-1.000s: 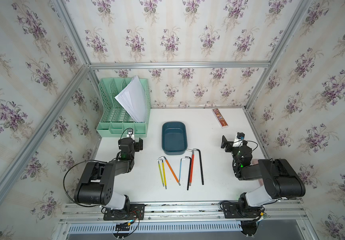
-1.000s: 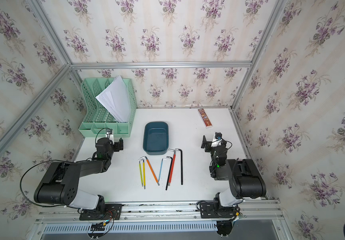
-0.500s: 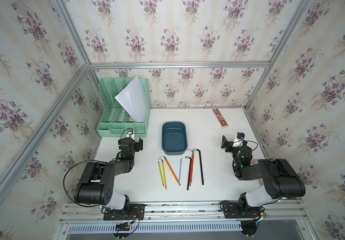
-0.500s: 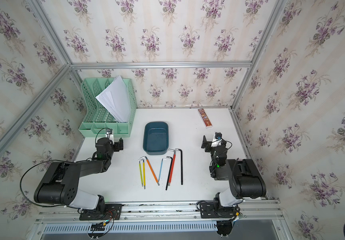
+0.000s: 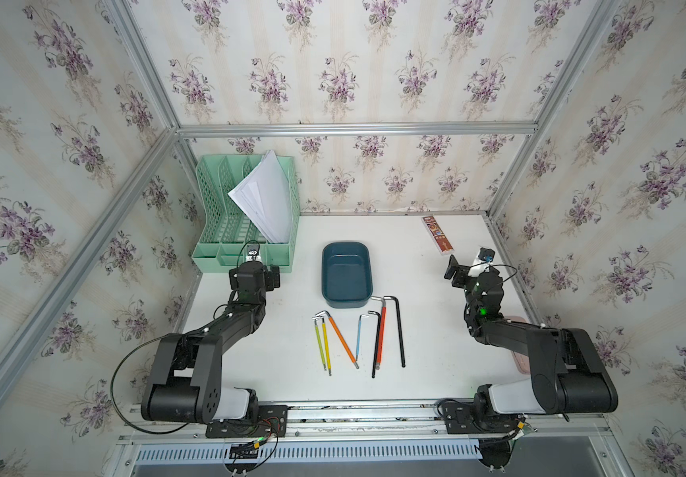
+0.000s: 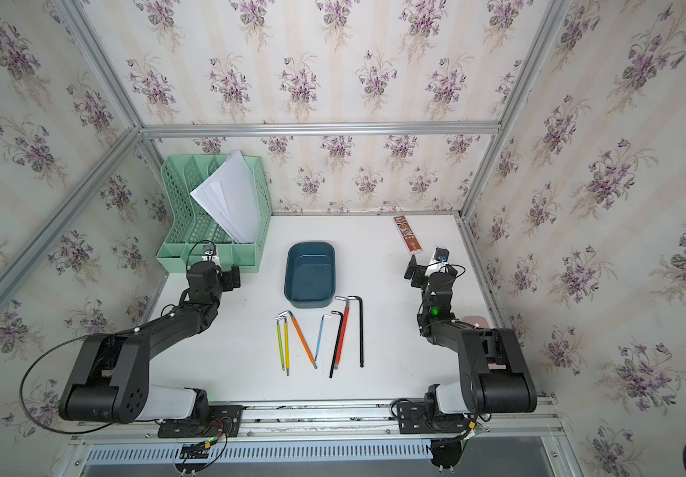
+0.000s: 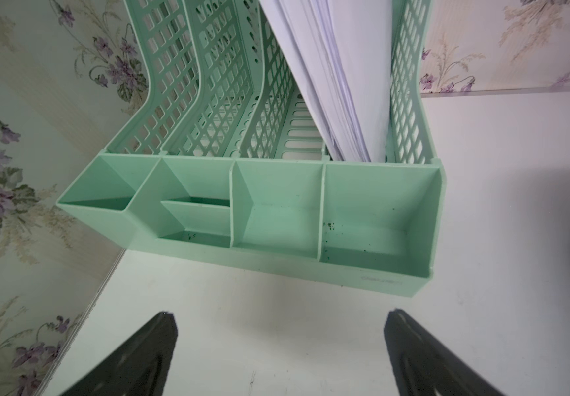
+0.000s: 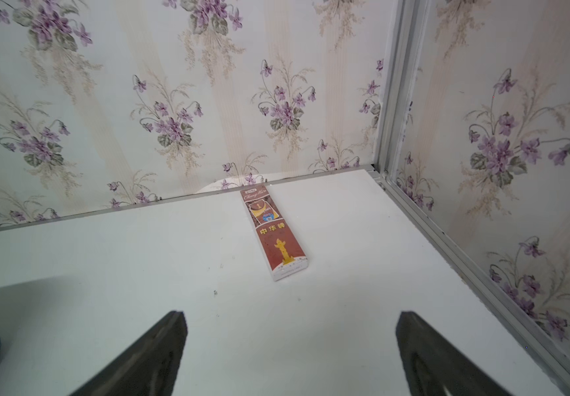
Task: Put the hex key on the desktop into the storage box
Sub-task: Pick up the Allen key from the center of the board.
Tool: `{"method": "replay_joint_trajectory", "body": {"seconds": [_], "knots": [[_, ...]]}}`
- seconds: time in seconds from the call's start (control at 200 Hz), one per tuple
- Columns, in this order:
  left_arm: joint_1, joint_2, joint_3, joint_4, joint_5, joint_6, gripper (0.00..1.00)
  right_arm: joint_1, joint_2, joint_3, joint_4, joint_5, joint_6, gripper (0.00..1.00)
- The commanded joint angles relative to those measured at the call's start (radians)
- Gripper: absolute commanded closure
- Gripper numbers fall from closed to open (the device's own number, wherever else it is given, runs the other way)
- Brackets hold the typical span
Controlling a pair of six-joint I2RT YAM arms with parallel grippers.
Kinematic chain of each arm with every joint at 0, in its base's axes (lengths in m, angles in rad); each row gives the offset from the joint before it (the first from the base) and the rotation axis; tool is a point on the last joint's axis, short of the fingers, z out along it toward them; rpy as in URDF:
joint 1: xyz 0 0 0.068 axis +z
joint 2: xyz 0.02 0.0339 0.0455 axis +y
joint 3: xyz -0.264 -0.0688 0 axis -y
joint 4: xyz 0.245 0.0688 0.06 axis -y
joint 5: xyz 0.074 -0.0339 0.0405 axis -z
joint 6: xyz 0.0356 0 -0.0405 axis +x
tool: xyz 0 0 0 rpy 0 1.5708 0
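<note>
**Seven coloured L-shaped metal hex keys (image 5: 342, 338) lie loose on the flat white desktop (image 5: 436, 371)**

A mint-green perforated plastic file rack (image 5: 217, 214) stands at the desktop's far left corner, with white paper sheets (image 5: 267, 198) leaning in its rightmost slot. The left gripper (image 7: 281, 315) faces the rack, fingers spread wide with nothing between them. The right gripper (image 8: 290, 313) is spread just as wide and grips nothing. The shallow dark teal plastic storage box (image 5: 324, 272) sits at the desktop's middle. A slim red-brown printed carton (image 8: 274, 233) lies near the far right corner. The keys lie side by side just in front of the box: green, yellow, orange, blue, black, red and a longer black. The last two have their bent ends just beside its near right corner.
</note>
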Motion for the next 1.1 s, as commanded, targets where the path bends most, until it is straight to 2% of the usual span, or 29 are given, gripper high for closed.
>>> {"method": "replay_joint_trajectory", "body": {"seconds": [0.0,0.125,0.25,0.454,0.639,0.784,0.849,0.964,1.099], "knots": [[0.000,-0.051,0.006,-0.139,-0.039,-0.063,0.01,0.000,-0.017,0.016,-0.174,0.062,0.059,0.00],[0.000,-0.114,0.065,-0.330,-0.030,-0.112,0.01,0.000,-0.057,0.098,-0.372,0.071,0.131,0.02],[-0.002,-0.155,0.148,-0.525,-0.025,-0.176,0.01,0.002,-0.097,0.161,-0.534,0.010,0.172,0.05],[-0.003,-0.163,0.246,-0.679,0.172,-0.238,0.01,0.003,-0.158,0.206,-0.707,-0.075,0.240,0.09],[-0.029,-0.150,0.306,-0.726,0.302,-0.267,0.01,0.012,-0.217,0.216,-0.827,-0.189,0.287,0.14],[-0.058,-0.130,0.350,-0.782,0.339,-0.282,0.01,0.025,-0.251,0.218,-0.903,-0.301,0.302,0.21],[-0.065,-0.121,0.354,-0.778,0.405,-0.286,0.01,0.041,-0.259,0.220,-0.929,-0.335,0.312,0.23],[-0.099,-0.103,0.371,-0.775,0.466,-0.295,0.01,0.097,-0.258,0.257,-1.020,-0.336,0.313,0.25],[-0.140,-0.048,0.447,-0.846,0.463,-0.289,0.01,0.194,-0.243,0.294,-1.114,-0.288,0.326,0.26]]}}
